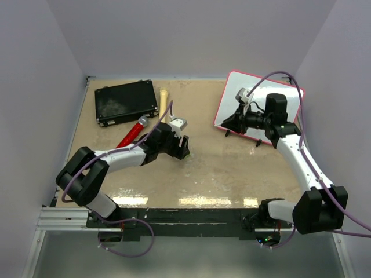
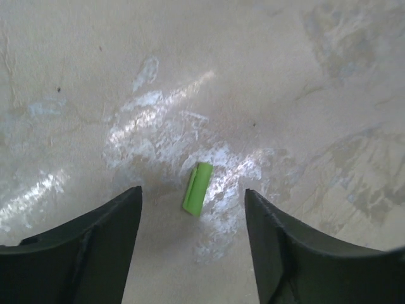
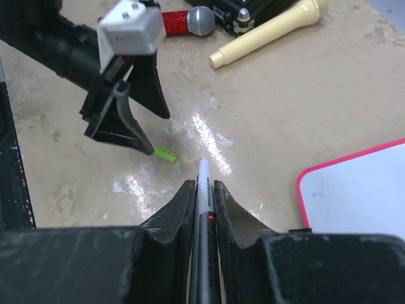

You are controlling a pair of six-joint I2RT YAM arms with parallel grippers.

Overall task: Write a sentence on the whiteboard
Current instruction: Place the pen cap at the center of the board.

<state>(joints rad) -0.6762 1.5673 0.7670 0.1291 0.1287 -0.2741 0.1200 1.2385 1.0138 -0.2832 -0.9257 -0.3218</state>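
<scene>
- At the far right of the table (image 1: 232, 174), the whiteboard (image 1: 228, 104) stands propped at a slant with its pink rim toward the middle. The right arm covers much of it, and no sentence shows on the parts left bare.
- The right gripper (image 3: 204, 187) is clamped on the marker (image 3: 204, 215), its jaws pressed on the barrel from both sides and the bare tip sticking out ahead of them. That hold likely keeps the pen steady against the push of writing.
- The marker's tip points out over the table, just off the board's left edge, not at the board. By my reading the writing has not begun, and the wrist must swing the tip back over the white surface.
- The right arm reaches up from its base at the near right. Its forearm slants toward the board and its wrist is turned left toward the table's middle.
- The left gripper (image 1: 183, 149) points down at the table with its jaws well apart.
- The green cap (image 2: 197, 189) lies loose on the table between its fingers (image 2: 95, 247), touching neither. Probably it is set down there to be out of the pen's way.
- The left arm is folded at the elbow near the left edge, with its forearm stretched right toward the middle.
</scene>
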